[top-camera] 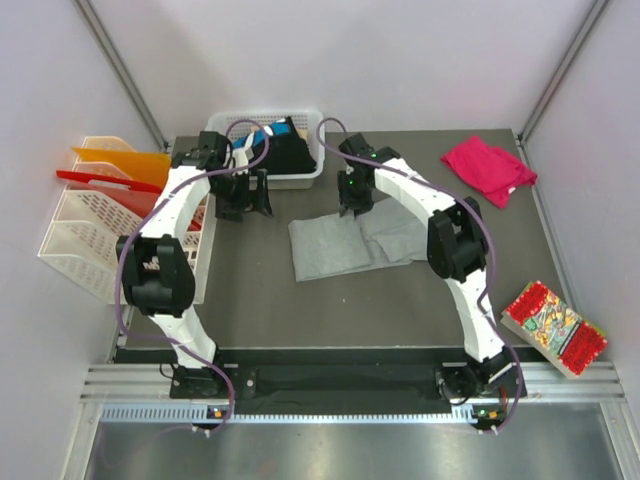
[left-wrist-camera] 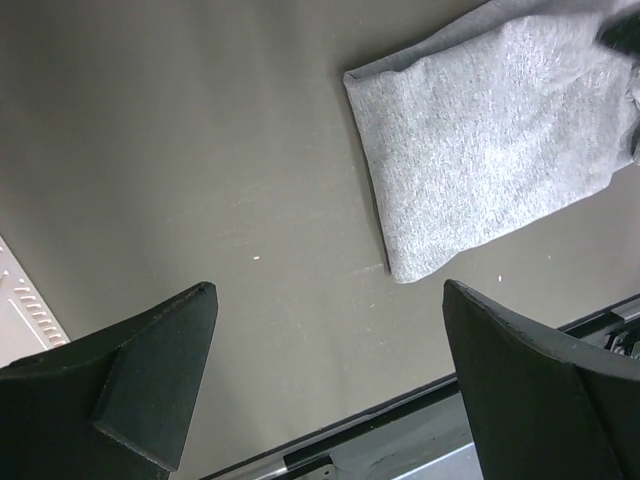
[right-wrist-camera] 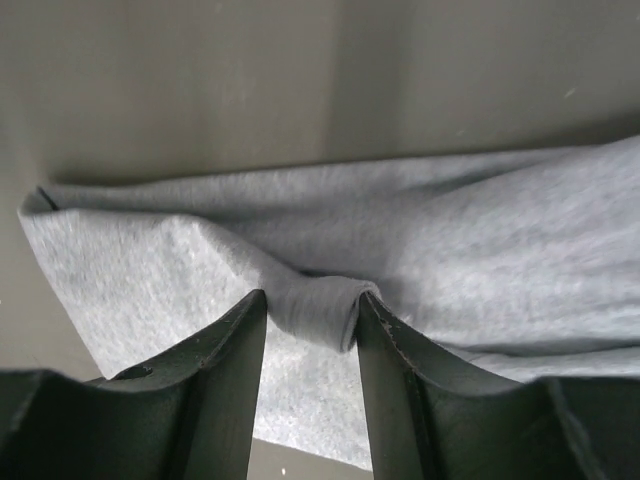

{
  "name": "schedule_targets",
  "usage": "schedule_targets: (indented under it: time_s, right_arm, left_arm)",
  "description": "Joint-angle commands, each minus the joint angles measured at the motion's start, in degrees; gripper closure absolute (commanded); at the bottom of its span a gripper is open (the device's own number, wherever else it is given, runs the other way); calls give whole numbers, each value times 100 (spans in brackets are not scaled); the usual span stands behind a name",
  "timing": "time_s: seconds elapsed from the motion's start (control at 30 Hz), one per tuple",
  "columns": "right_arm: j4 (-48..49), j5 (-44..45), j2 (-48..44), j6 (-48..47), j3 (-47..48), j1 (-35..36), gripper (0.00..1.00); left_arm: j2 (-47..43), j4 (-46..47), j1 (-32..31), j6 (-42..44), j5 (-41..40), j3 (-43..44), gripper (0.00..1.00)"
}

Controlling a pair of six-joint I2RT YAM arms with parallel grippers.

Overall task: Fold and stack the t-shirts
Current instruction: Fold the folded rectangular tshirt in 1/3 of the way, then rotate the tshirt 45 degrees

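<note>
The light grey t-shirt lies partly folded in the middle of the dark mat. My right gripper is at its far edge, part open around a fold of the grey cloth; the fold sits between the fingertips of the gripper. My left gripper hovers open and empty over bare mat to the left of the grey shirt, its jaws wide apart. The magenta-pink t-shirt lies crumpled at the far right. Black shirts with a blue patch lie in the white basket.
The white basket stands at the far edge behind the left gripper. A white file rack with orange and red folders stands at the left. A red patterned snack packet lies off the mat at the near right.
</note>
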Motion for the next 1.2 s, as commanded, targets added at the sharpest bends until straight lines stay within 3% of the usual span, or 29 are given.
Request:
schedule_targets:
  time_s: [0.0, 0.2, 0.4, 0.6, 0.8, 0.97, 1.17]
  right_arm:
    - [119, 215, 149, -160, 454, -261, 59]
    - [-258, 697, 247, -169, 613, -621, 58]
    - [-356, 1577, -393, -310, 226, -648, 58]
    - [39, 551, -1598, -30, -907, -525, 58]
    - [241, -303, -1758, 322, -1549, -279, 58]
    - [216, -550, -1494, 437, -1585, -182, 60]
    - [110, 241, -1906, 499, -2085, -541, 60]
  left_arm:
    - [-301, 88, 34, 156, 194, -19, 1]
    - [-266, 53, 25, 139, 423, -1, 1]
    - [-134, 228, -202, 156, 678, -264, 1]
    - [217, 561, -660, 34, 757, -695, 1]
    - [569, 1352, -1037, -99, 626, -1021, 1]
    - [1130, 1599, -1363, 191, 168, -180, 1]
    - [1851, 1276, -1398, 736, -69, 1315, 1]
